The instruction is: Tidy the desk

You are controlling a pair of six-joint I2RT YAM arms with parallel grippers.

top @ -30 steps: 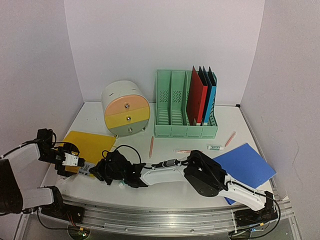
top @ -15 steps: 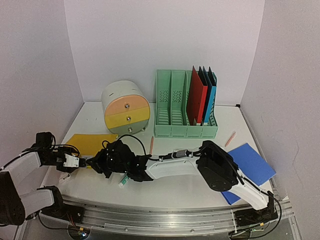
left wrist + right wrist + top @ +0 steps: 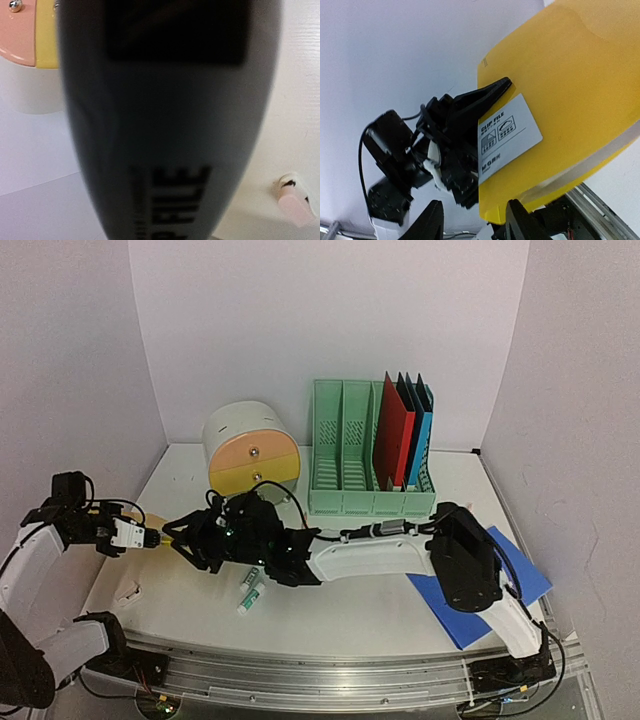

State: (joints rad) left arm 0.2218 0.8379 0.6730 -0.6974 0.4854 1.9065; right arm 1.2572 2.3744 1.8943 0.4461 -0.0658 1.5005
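A yellow clip file [image 3: 570, 75] with a white label is held up off the white desk [image 3: 350, 615], edge-on in the top view between both grippers. My left gripper [image 3: 152, 537] is shut on its edge; its black fingers [image 3: 492, 92] overlap the file's rim. My right gripper [image 3: 472, 212] stands open, its fingertips either side of the file's lower corner without pressing on it. In the left wrist view the file [image 3: 170, 125] fills the frame as a dark blur and hides the left fingers.
A round drawer unit [image 3: 252, 453] and a green file rack [image 3: 345, 455] holding red, black and blue folders [image 3: 395, 430] stand at the back. A blue folder [image 3: 480, 585] lies at right under the right arm. A green-and-white tube [image 3: 250, 590] lies near the front.
The yellow file went from lying flat to held up on edge. My left gripper closed on it; my right gripper let go and opened. Both arms rose.
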